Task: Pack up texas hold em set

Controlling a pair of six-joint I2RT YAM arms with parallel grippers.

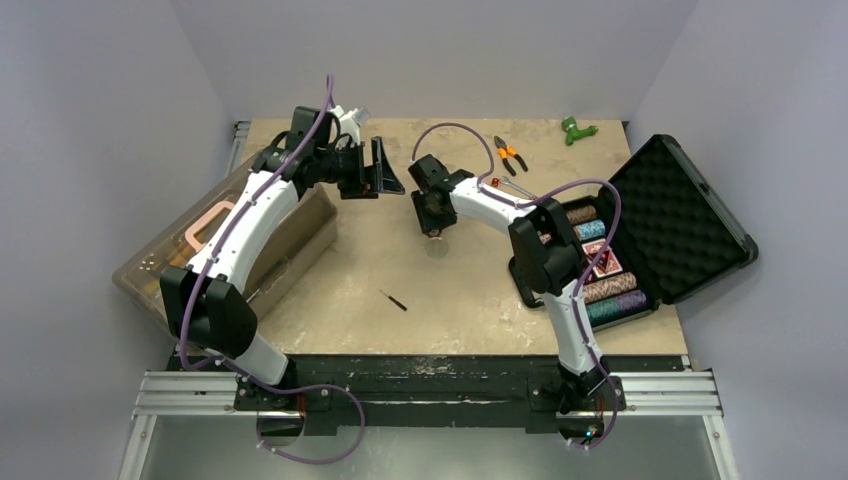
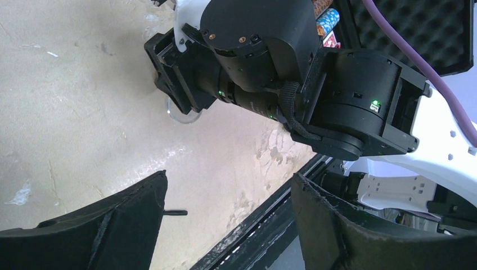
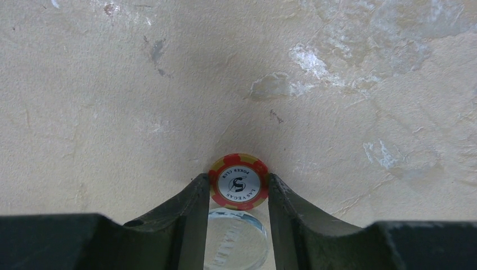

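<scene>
Even, diffuse overhead light. Soft shadow behind poker chip (image 3: 238, 182). Foreground right-gripper fingers (image 3: 180, 230) dark, slightly blurred.

The left arm (image 1: 240, 230) leaned from its base toward one o'clock. Its wrist was bent so that the left gripper (image 1: 385, 168) faced three o'clock, jaws wide apart with nothing between them. The right arm (image 1: 560, 290) stood toward twelve o'clock, and its forearm ran out toward ten o'clock. The right gripper (image 1: 435, 222) pointed down at a slant, its fingers (image 3: 191, 208) pressed against a poker chip (image 3: 238, 183) from nine and three o'clock.
</scene>
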